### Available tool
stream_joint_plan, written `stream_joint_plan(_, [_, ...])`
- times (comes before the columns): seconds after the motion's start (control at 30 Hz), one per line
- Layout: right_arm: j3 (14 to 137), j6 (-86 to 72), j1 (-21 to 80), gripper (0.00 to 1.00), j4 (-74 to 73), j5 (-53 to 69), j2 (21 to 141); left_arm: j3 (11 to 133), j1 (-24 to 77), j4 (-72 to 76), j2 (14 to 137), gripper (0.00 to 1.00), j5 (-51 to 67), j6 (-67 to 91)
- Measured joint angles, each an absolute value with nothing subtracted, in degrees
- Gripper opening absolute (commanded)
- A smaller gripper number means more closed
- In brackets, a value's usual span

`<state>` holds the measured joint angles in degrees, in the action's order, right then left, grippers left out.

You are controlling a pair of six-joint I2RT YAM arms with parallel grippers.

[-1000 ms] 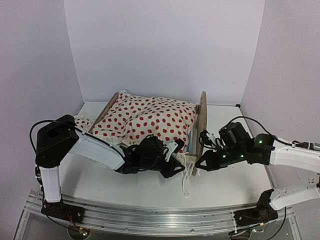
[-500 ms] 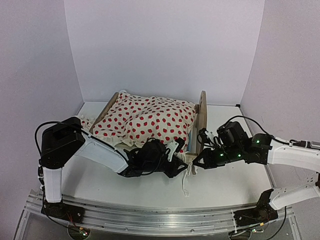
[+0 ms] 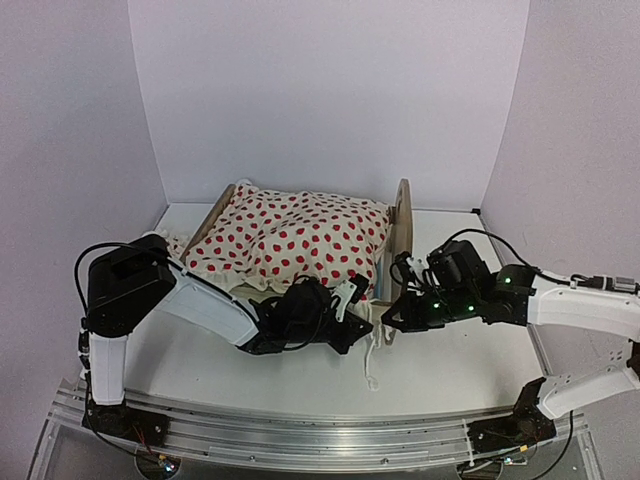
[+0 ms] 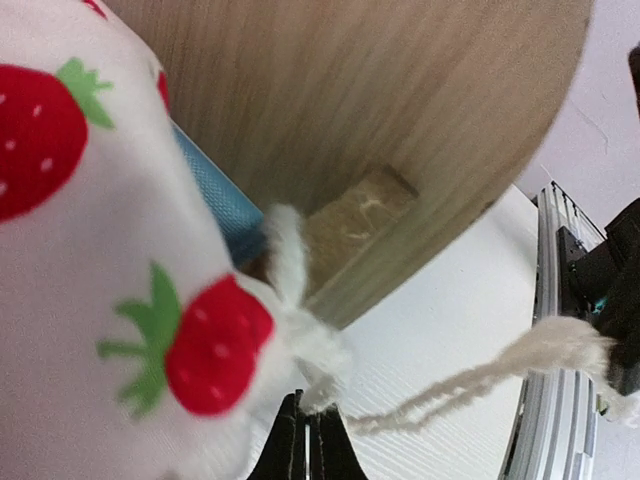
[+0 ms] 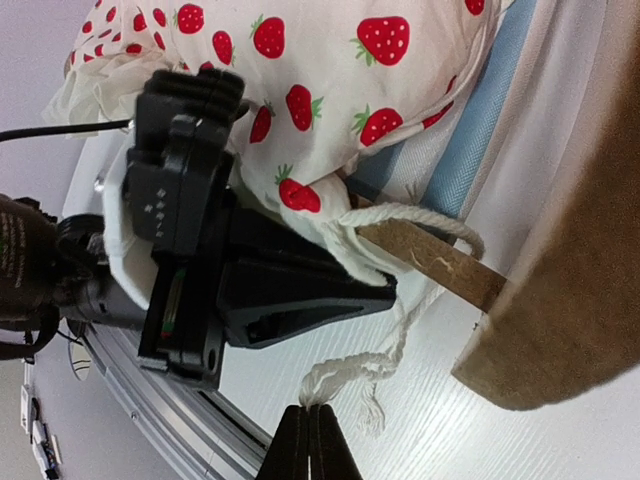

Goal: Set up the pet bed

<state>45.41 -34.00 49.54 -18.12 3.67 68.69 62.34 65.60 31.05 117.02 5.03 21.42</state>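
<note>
A white table (image 3: 300, 385) carries the pet bed (image 3: 403, 215), which stands toward the back wall on its light-wood frame, with one rounded end board upright on the right. A strip of its blue-and-white mattress (image 5: 492, 125) shows along the bed's right end. Over the bed lies a white strawberry-print blanket (image 3: 300, 240), bunched and spilling past the bed's near edge and left end.

Both arms reach in low to the bed's near right corner. The left gripper (image 3: 362, 325) sits just beside that corner under the blanket's hem. Its jaws are pressed together at the knot where a white cord (image 4: 470, 375) leaves the blanket's corner. Whether any cloth or cord is caught between them cannot be told.

The right gripper (image 5: 308, 415) hangs just off the same corner, on the side of the rounded end board. Its jaws are clenched on the frayed far end of that cord, which loops over a wooden slat (image 5: 430, 262) of the bed.
</note>
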Motion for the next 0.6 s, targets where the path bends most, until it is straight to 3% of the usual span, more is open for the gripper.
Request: stream_joint_plan(0.6, [50.76,-32.51,49.12,0.0,-12.9,2.73,82.18,57.91,63.85,25.52,106.32,0.0,17.92,19.88])
